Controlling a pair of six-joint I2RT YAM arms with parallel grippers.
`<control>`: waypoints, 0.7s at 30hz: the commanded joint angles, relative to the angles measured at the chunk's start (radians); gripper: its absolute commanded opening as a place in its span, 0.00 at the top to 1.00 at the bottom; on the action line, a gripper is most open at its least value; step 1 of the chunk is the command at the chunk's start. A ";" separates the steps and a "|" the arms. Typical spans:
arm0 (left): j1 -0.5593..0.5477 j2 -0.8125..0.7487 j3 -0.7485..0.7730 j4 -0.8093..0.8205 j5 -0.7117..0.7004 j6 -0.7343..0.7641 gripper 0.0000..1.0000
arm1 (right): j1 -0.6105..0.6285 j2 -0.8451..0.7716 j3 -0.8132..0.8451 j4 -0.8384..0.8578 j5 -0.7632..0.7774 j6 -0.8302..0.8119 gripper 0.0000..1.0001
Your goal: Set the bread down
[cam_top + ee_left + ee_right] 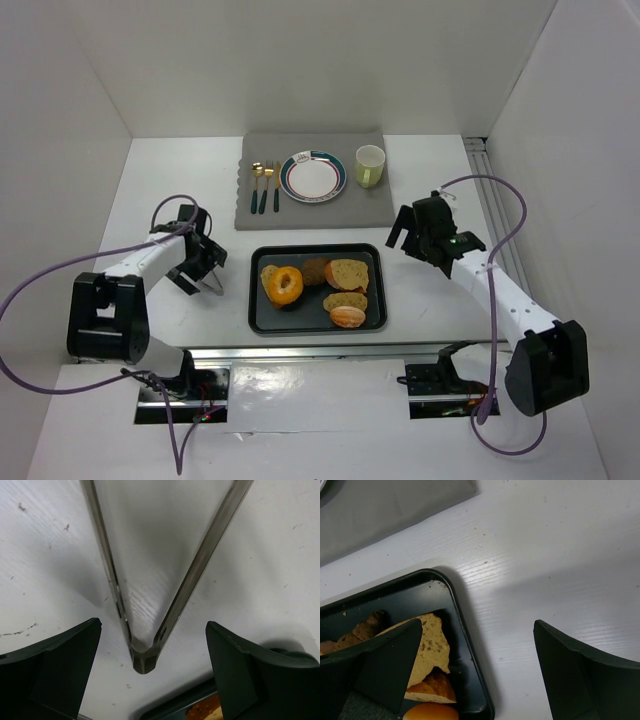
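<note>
White walls box in a white table (430,165). Nearest the arm bases lies a black tray (312,308), and several breads sit in it, among them the bagel ring (275,290) at the tray's 9 o'clock and the small oval slice (345,300) toward 4 o'clock. At 9 o'clock outside the tray the left gripper (200,278) hangs low with its jaws spread wide and holding nothing. At 2 o'clock the right gripper (403,243) hovers off the tray's corner, its jaws also wide and empty. Beyond, at 12 o'clock, a bare plate (313,178) rests on a grey mat (350,205).

Nothing is lifted yet, so this looks like the approach before a first pick. The plate seems the likely goal. Next, the left jaws probably need to close on a tool.

The left wrist view shows that tool most clearly. Metal tongs (191,580) lie on the table with their hinge end between the jaws, untouched as far as I can tell. The right wrist view shows the tray's rim and a larger slice (432,640) up close, but no plate.
</note>
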 commanded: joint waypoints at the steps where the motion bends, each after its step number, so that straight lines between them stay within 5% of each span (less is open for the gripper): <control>1: 0.026 0.028 0.037 0.070 0.009 -0.018 0.01 | -0.009 0.012 0.021 0.056 -0.017 -0.022 0.01; 6: 0.103 0.192 0.127 0.070 -0.004 0.030 0.01 | -0.009 0.048 0.031 0.065 -0.039 -0.031 0.01; 13: 0.135 0.321 0.247 0.070 0.035 0.126 0.14 | -0.009 0.069 0.031 0.056 -0.039 -0.031 0.01; 16: 0.144 0.421 0.327 0.044 0.053 0.174 0.35 | -0.009 0.069 0.031 0.056 -0.029 -0.031 0.01; 17: 0.144 0.421 0.327 0.030 0.053 0.183 0.35 | -0.009 0.069 0.031 0.056 -0.029 -0.031 0.01; 18: 0.144 0.421 0.336 0.030 0.053 0.197 0.50 | -0.009 0.069 0.031 0.056 -0.029 -0.031 0.01; 21: 0.155 0.408 0.366 0.041 0.076 0.254 0.61 | -0.018 0.069 0.031 0.065 -0.029 -0.031 0.01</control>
